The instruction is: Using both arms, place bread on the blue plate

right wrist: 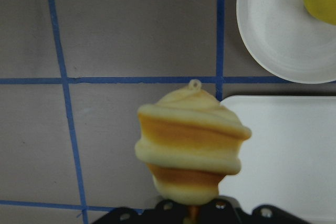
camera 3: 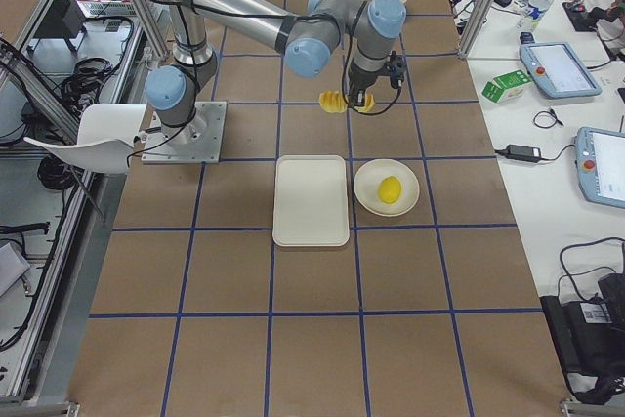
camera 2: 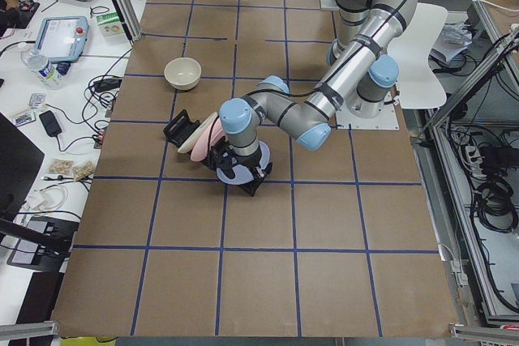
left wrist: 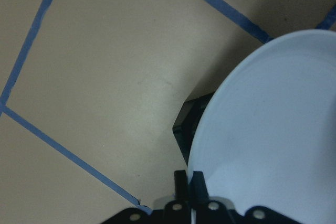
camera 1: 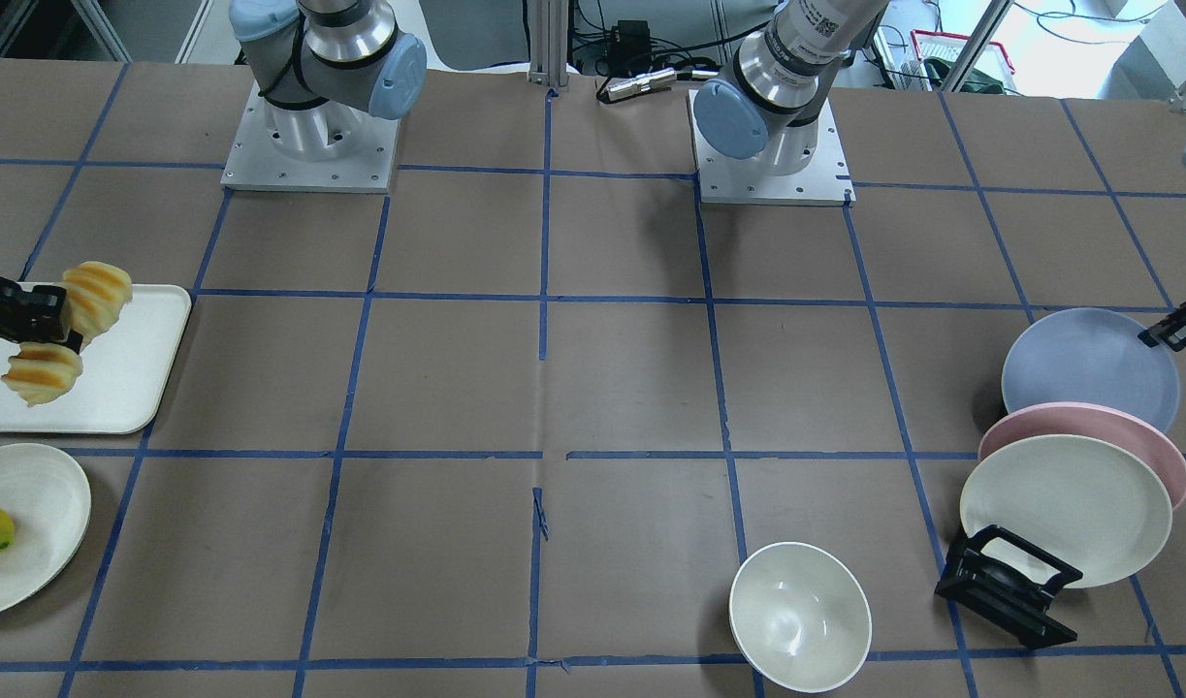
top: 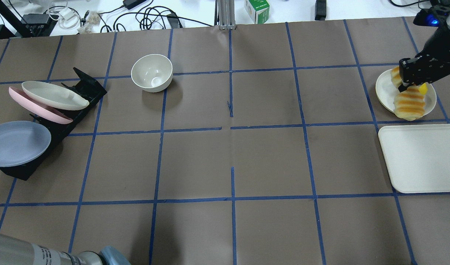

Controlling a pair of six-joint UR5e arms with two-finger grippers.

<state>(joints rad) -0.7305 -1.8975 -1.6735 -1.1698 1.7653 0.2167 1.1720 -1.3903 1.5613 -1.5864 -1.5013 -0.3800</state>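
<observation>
Here the right gripper (camera 1: 57, 332) is clamped across the middle of the bread (camera 1: 96, 289), holding it in the air by the cream tray (camera 1: 137, 388). The left gripper (camera 1: 1167, 332) pinches the rim of the blue plate (camera 1: 1087, 373), which sits at the end of a black rack (top: 85, 88).

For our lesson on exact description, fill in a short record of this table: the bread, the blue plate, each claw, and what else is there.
bread: clamped in the right claw, lifted off the table
blue plate: at the black rack, nothing on it
left claw: shut on the blue plate's rim
right claw: shut on the bread
also there: white tray, yellow fruit on a cream plate, white bowl
</observation>
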